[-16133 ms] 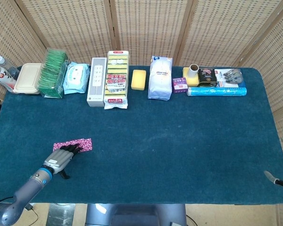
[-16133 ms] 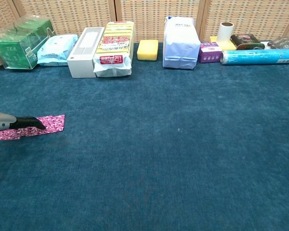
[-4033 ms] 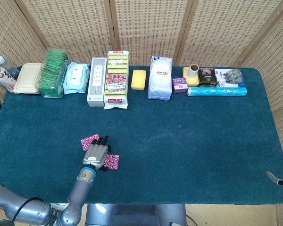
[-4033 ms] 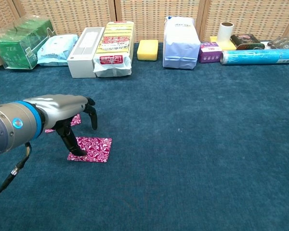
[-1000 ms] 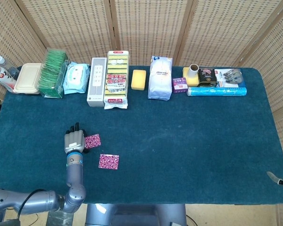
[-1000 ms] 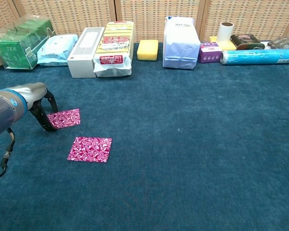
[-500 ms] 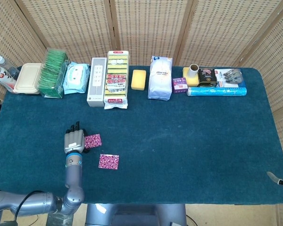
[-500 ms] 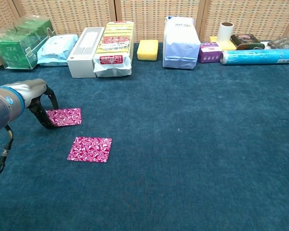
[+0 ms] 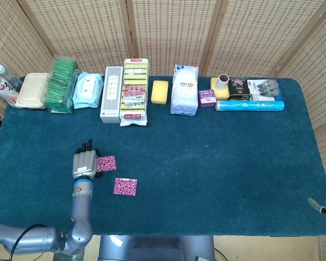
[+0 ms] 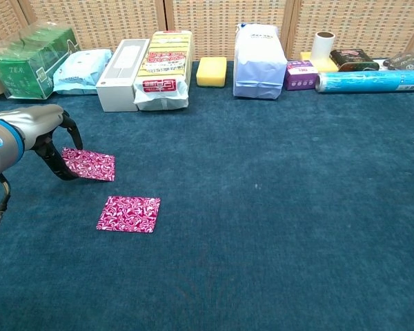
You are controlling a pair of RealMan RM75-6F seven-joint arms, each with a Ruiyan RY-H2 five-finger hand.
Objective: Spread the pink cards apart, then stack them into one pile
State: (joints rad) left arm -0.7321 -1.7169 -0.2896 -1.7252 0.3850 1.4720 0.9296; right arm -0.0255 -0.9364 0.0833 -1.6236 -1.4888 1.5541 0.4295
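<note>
Two pink patterned cards lie apart on the blue table cloth. The nearer card (image 9: 125,186) (image 10: 129,213) lies flat with nothing touching it. The farther card (image 9: 106,163) (image 10: 90,165) has its left edge raised off the cloth. My left hand (image 9: 83,162) (image 10: 47,134) is at that edge, with dark fingertips (image 10: 63,171) under and over it, gripping the card. Of my right hand (image 9: 321,207) only grey tips show at the right border of the head view, off the table's corner; how its fingers stand is hidden.
Along the back edge stands a row of goods: a green tea box (image 10: 29,61), a wipes pack (image 10: 82,69), a white box (image 10: 121,65), a yellow packet (image 10: 165,67), a sponge (image 10: 211,71), a white bag (image 10: 259,61), and a blue roll (image 10: 370,81).
The left hand has moved to the farther card's left edge and tipped that edge up off the cloth. The nearer card has not moved.
</note>
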